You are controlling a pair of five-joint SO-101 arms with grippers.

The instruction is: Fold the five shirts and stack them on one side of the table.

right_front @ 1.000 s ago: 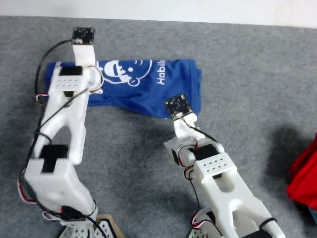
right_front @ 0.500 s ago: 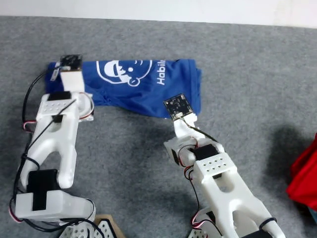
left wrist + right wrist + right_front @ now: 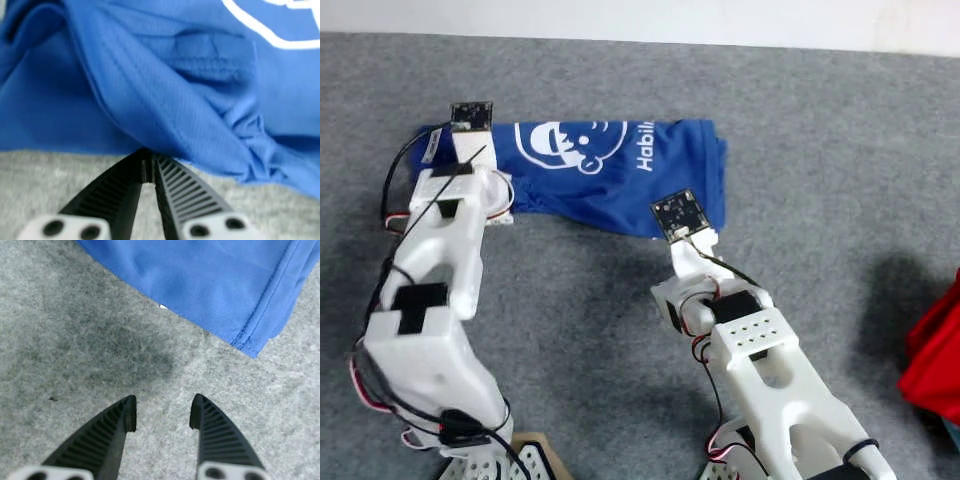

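Blue printed fabric shirt lying at far left of grey felt table, left gripper pinching its near left edge, right gripper hovering spread apart near its right corner

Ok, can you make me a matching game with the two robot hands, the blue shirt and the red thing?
Things
1. left hand
2. right hand
3. blue shirt
4. red cloth

States
A. open, above the bare grey table
B. lies at the right edge of the high view
C. spread along the far side, with a white picture on it
D. shut, pinching the shirt's edge

Pairs: 1-D, 2-A, 3-C, 4-B
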